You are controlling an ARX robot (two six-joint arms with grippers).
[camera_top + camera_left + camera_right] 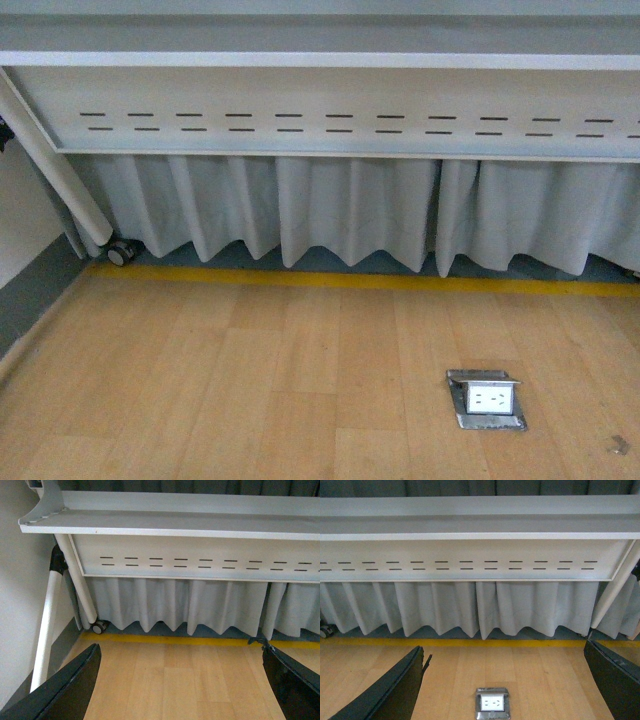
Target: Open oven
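The oven is out of view in every camera. My left gripper [182, 680] is open, its two black fingers [65, 685] spread wide above bare wooden floor with nothing between them. My right gripper [505, 680] is open as well, its black fingers [390, 690] far apart over the floor. Neither arm shows in the front view.
A white table [320, 60] with a slotted panel [330, 120] spans the far side, a grey-white curtain [330, 215] hanging below it. A yellow floor stripe [350, 282] runs under the curtain. A metal floor socket box [487, 399], [491, 703] sits in the wooden floor. A table leg castor [121, 253] stands at far left.
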